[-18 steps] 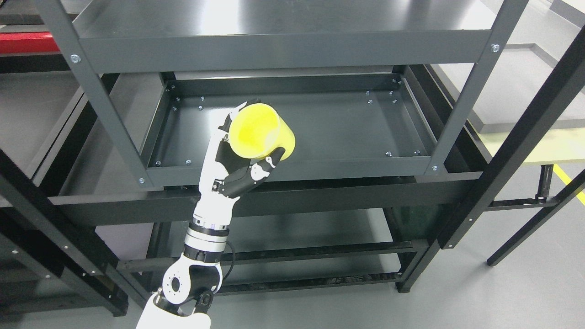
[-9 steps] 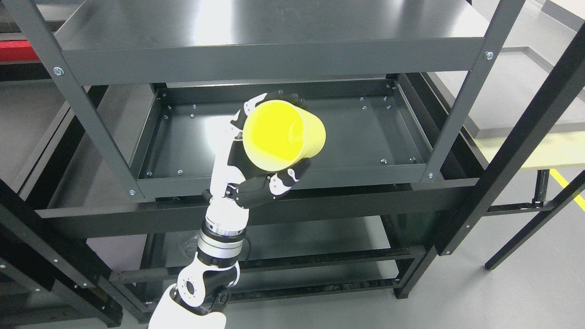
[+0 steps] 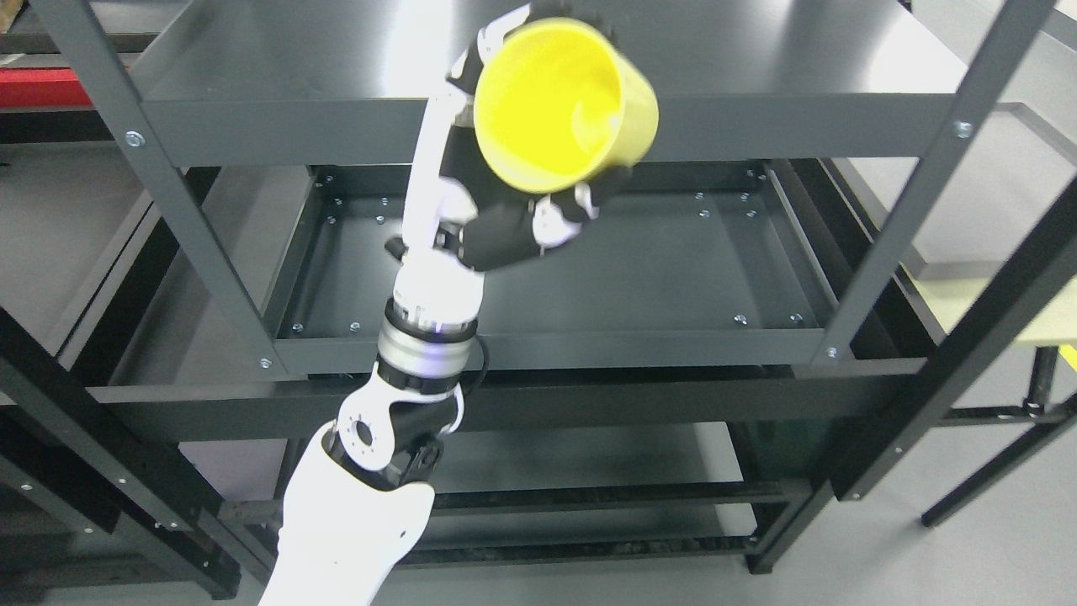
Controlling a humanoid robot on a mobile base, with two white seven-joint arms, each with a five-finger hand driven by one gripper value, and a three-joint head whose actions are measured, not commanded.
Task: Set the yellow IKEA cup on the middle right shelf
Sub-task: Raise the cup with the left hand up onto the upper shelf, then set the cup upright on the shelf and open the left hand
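Observation:
My left hand [image 3: 538,151] is shut on the yellow cup [image 3: 564,101]. It holds the cup high in front of the dark metal shelf unit, level with the top shelf's front edge [image 3: 757,126]. The cup is tilted on its side with its open mouth facing me. The middle shelf [image 3: 639,278], a shallow dark tray, lies below and behind the hand. The right arm is not in view.
The shelf unit's grey uprights [image 3: 917,177] stand left and right of the hand. A black frame post [image 3: 976,337] crosses the right side. A lower shelf [image 3: 589,454] shows beneath. Grey floor [image 3: 968,555] lies at the lower right.
My left hand has lifted the cup up and toward the camera, from in front of the middle shelf to the top shelf's edge. The camera view has also shifted.

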